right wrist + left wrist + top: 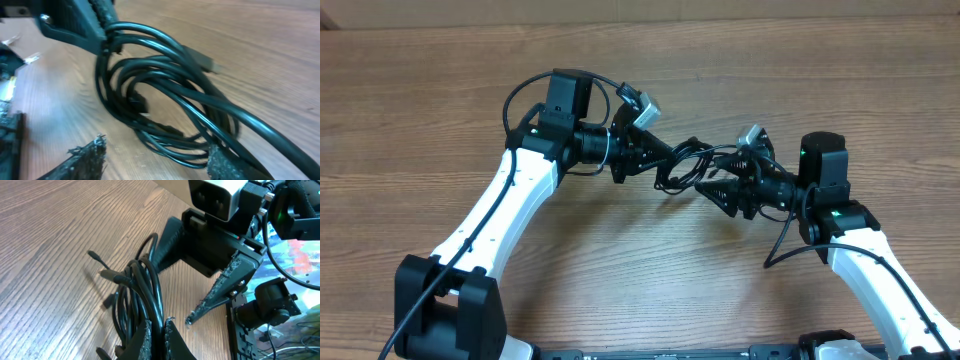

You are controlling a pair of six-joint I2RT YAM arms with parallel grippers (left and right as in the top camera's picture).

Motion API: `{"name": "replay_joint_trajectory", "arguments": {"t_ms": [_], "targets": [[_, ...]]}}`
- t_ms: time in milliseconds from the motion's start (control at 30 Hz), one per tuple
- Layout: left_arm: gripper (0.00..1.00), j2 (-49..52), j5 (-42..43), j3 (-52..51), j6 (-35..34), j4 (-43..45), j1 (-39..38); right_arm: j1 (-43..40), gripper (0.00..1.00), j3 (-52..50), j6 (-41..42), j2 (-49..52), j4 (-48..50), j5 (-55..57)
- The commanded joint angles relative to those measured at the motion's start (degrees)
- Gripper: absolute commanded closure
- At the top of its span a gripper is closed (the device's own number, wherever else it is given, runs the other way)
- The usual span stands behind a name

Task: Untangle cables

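Observation:
The cables (685, 165) are a knotted bundle of thin black cords held above the wooden table, between my two grippers. My left gripper (655, 160) meets the bundle from the left. In the left wrist view it (161, 330) is shut on one strand, with the other cables (140, 285) looping away from it and small plugs (95, 256) sticking out. My right gripper (715, 190) reaches in from the right. In the right wrist view it (157, 155) is open. The coil of cables (165, 100) lies just beyond and between its fingers (90, 152), and one strand runs over the right finger. A plug (202, 59) points right.
The wooden table (440, 100) spreads all around the bundle. The right arm's wrist camera (215, 195) and its open fingers (220, 287) stand close in front of the left gripper. Arm bases and wiring (265, 305) sit at the near table edge.

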Motion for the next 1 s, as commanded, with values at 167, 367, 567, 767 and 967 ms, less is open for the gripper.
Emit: {"name": "replay_joint_trajectory", "arguments": {"t_ms": [167,367,567,767,967], "targets": [[0.96,-0.85,3.5,-0.13,-1.92,1.73,-0.07,0.28,0.46,0.83,-0.13,-0.61,-1.57,-6.21],[0.96,-0.85,3.96,-0.13,-4.26,3.87,-0.09,0.28,0.49,0.83,-0.15,-0.61,-1.6,-6.16],[0.96,-0.85,5.49,-0.13,-4.26,4.22,-0.09,0.28,0.44,0.83,-0.13,-0.59,-1.57,-5.99],[0.96,-0.85,6.56,-0.13,-4.26,4.7,-0.87,0.28,0.45,0.83,-0.11,-0.59,-1.6,-6.01],[0.95,-0.85,5.03,-0.13,-4.22,4.76,-1.79,0.28,0.45,0.83,-0.13,-0.59,-1.57,-5.44]]}}
